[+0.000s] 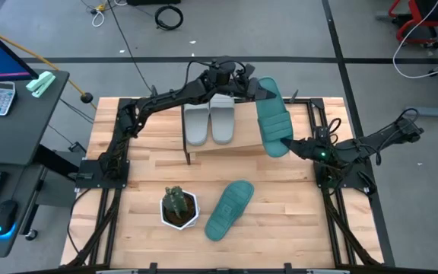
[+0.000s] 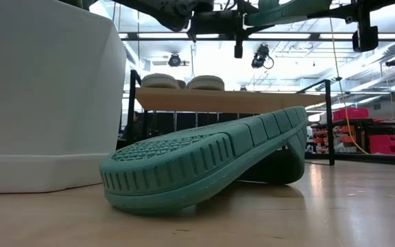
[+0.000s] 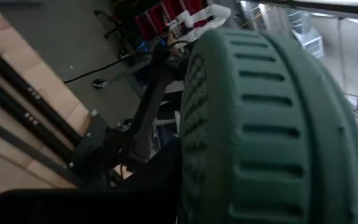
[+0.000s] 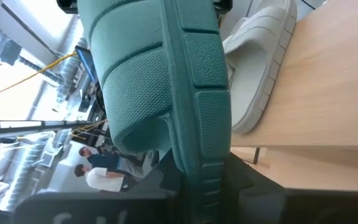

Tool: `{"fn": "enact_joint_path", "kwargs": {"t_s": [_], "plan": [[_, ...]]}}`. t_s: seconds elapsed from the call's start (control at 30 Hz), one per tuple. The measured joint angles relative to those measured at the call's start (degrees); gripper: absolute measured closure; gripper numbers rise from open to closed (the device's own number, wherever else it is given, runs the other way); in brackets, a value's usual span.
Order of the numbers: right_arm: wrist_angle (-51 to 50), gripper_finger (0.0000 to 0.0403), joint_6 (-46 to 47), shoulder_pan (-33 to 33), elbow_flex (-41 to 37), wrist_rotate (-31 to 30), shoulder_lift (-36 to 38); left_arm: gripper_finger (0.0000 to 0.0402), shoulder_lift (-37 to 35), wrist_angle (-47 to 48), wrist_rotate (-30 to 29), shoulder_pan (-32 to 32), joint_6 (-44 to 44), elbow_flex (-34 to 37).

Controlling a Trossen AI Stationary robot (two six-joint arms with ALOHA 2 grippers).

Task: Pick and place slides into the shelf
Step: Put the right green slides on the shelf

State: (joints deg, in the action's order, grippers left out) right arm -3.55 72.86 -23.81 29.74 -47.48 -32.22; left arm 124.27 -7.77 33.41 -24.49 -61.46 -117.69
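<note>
Two teal slides need a home, and one of them lies nearest, upside down on the table [image 1: 143, 175] just beside the little plant [image 1: 179, 207]. That teal slide on the table [image 1: 229, 209] is not touched by any arm, so nothing can go wrong with it yet. When an arm does come for it, it could knock the plant over, because the two are so near.

Farther back stands the shelf [image 1: 238, 144]. Its right part is bare, and that looks like the spot for the next slide.

Over that bare part, up in the air, hangs the other teal slide [image 1: 271, 114]. The right gripper [image 1: 291, 144] has its fingers pinched tight on the near end of it. The left gripper [image 1: 248, 85] is at the far end, right against the slide, but I cannot tell if it has hold or not.

Here is the danger, I think. If both arms hold on and move different ways, the soft slide can bend, twist or pop out. If only one end is held, the slide can droop and swing. If it comes down too far to the right, it can tip off the shelf edge.

Farthest along the board sit the grey slides [image 1: 196, 125], side by side. A swinging teal slide could bump them out of line.
</note>
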Motion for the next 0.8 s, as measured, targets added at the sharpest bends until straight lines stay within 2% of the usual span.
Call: {"fn": "enact_joint_path", "kwargs": {"t_s": [0.17, 0.53, 0.8], "plan": [[-0.4, 0.0354, 0.4, -0.5, 0.0, 0.0, 0.0, 0.0258, 0.0, -0.5, -0.8, -0.2, -0.8, 0.0], [-0.3, 0.0354, 1.0, -0.5, 0.0, -3.6, 0.0, 0.0132, 0.0, -1.2, -0.8, -0.5, -0.4, 0.0], [-4.2, 0.0354, 7.2, -1.3, 0.0, -5.1, 0.0, 0.0098, -0.3, -5.8, -1.3, -2.3, -0.9, 0.0]]}}
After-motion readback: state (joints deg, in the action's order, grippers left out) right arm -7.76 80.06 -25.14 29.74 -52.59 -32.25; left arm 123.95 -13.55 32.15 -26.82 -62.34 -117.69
